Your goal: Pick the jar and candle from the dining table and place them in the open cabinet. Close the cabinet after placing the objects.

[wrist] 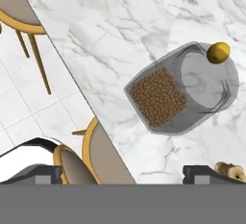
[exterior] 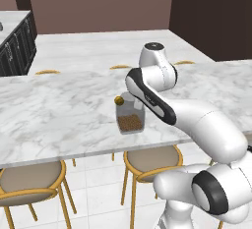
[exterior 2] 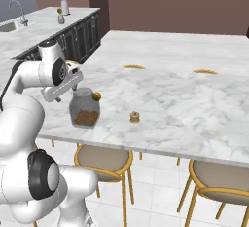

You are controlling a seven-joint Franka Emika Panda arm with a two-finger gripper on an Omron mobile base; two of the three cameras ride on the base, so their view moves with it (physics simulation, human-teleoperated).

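The end effector was held released above the jar on the counter; the candle was seen at the jar's 3 o'clock.

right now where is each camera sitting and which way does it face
Left base view: behind the arm to its left, looking down at the white marble dining table; the arm rises at lower right.
Right base view: behind to its right, same table; the arm at left.
Hand view: on the hand, looking down; open gripper tips at bottom.
All share the squat clear glass jar.
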